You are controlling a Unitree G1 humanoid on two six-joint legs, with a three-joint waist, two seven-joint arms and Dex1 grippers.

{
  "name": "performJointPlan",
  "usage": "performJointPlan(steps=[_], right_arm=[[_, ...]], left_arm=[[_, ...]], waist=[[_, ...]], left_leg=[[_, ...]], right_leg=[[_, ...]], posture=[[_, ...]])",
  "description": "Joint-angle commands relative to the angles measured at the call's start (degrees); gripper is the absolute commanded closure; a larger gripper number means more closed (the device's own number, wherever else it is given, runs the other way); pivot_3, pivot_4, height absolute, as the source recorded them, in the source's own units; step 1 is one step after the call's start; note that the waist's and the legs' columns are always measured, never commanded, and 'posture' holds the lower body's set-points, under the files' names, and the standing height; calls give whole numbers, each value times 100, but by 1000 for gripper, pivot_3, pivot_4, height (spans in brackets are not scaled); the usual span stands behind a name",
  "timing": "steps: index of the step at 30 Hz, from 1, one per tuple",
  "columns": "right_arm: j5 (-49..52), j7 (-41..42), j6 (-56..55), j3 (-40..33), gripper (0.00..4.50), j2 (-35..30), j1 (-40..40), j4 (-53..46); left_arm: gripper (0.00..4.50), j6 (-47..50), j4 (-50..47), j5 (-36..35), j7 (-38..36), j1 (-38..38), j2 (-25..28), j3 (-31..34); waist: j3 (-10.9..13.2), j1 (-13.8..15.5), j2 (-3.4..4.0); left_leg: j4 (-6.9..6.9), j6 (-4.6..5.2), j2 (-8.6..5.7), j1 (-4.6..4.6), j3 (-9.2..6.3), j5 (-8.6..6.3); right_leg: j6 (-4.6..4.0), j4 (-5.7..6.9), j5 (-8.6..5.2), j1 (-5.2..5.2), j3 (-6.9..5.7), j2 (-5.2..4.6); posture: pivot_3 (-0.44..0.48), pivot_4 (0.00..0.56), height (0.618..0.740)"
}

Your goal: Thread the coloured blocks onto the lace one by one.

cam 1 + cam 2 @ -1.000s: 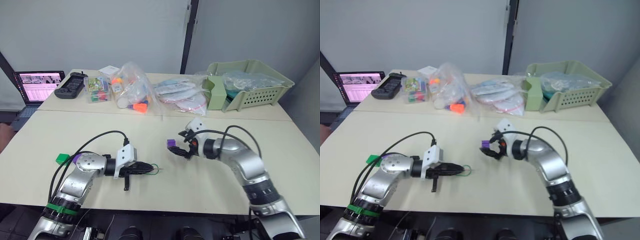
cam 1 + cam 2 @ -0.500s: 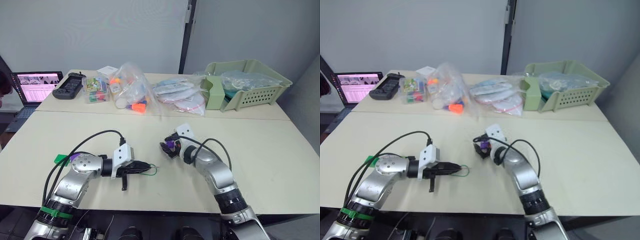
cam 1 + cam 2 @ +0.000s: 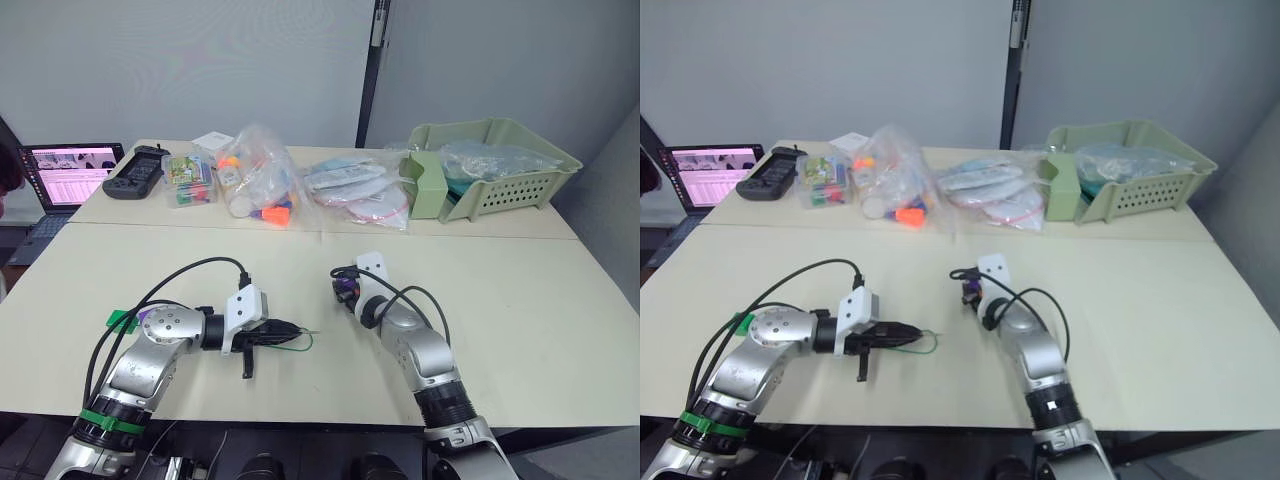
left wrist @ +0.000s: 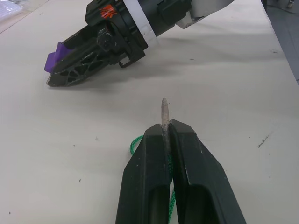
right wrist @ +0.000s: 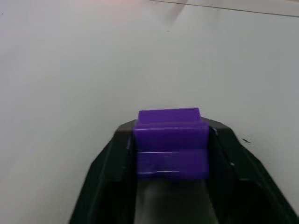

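While the left gripper [image 4: 167, 128] pinches the thin green lace's [image 3: 297, 345] stiff grey tip, the right gripper [image 5: 171, 140] at two o'clock, clamping a small purple plastic cube [image 5: 171, 142], should align hole with tip.

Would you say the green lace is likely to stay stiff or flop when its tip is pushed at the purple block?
The grey tip juts straight from the left gripper, so probably stiff. The lace behind curls in a loop, so likely floppy.
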Motion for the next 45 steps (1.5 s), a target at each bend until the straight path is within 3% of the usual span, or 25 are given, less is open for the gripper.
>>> performJointPlan(steps=[1, 12, 16, 25, 27, 33, 34, 41, 44, 45], right_arm=[[143, 68, 96, -128, 3301, -71, 94, -571], [359, 112, 1107, -517, 3301, -873, 1831, -3275], [302, -195, 1500, -541, 3301, -740, 2489, -4031], [183, -771, 1732, -600, 3301, -365, 3149, -4646], [228, -756, 1817, -613, 2257, -385, 3140, -4641], [434, -579, 2071, -712, 206, -545, 3078, -4880], [459, -513, 2068, -775, 45, -628, 3076, -4940], [1395, 1101, 1888, -1764, 45, -2310, 2502, -5126], [1696, 2296, 1761, -1741, 45, -3545, 2312, -4840], [1529, 3105, 1360, -1507, 45, -4404, 2358, -4559]], left_arm=[[4500, -118, -81, -113, -28, -125, -60, 21], [4500, -452, 808, -52, -424, -847, -743, -456], [4500, -693, 1358, 31, -707, -1240, -1042, -683], [4500, -1105, 2187, 143, -1075, -1773, -1393, -881], [4500, -1174, 2311, 176, -1107, -1835, -1441, -882], [4500, -1305, 2480, 229, -1139, -1882, -1511, -850], [4500, -1313, 2481, 231, -1133, -1871, -1512, -845], [4500, -1337, 2387, 223, -1011, -1737, -1517, -805], [4500, -1342, 2348, 234, -940, -1708, -1557, -808], [4500, -1341, 2339, 271, -845, -1706, -1597, -816]], waist=[[0, 3, 0], [0, 42, 0], [0, 34, 0], [0, 28, 0], [-1, 31, -1], [-1, 32, -1], [0, 33, -1], [0, 43, -1], [1, 41, 2], [1, 45, 3]], left_leg=[[0, 0, 0, 0, 0, 0], [-1, 0, -4, -3, -2, 0], [0, 0, -5, -3, -3, 0], [2, 0, -4, -4, -4, 0], [3, 0, -4, -6, -4, 0], [2, 0, -4, -7, -5, 0], [2, 0, -4, -7, -5, 0], [6, 1, -10, -6, -6, 0], [2, 1, -7, -5, -10, 0], [1, 1, -10, -7, -10, 0]], right_leg=[[0, 0, 0, 0, 0, 0], [1, -7, -1, 2, 0, 1], [2, -12, -1, 5, 0, 3], [3, -24, -2, 7, 4, 6], [3, -27, -2, 8, 4, 6], [3, -30, -2, 9, 4, 6], [3, -30, -2, 9, 4, 6], [7, -37, 0, 18, 3, 1], [7, -37, 0, 17, 3, 7], [7, -39, 0, 17, 4, 5]], posture=[[0, 150, 732], [0, 150, 732], [0, 150, 732], [0, 150, 732], [0, 150, 732], [0, 150, 732], [0, 150, 732], [0, 150, 732], [0, 150, 732], [0, 150, 732]])
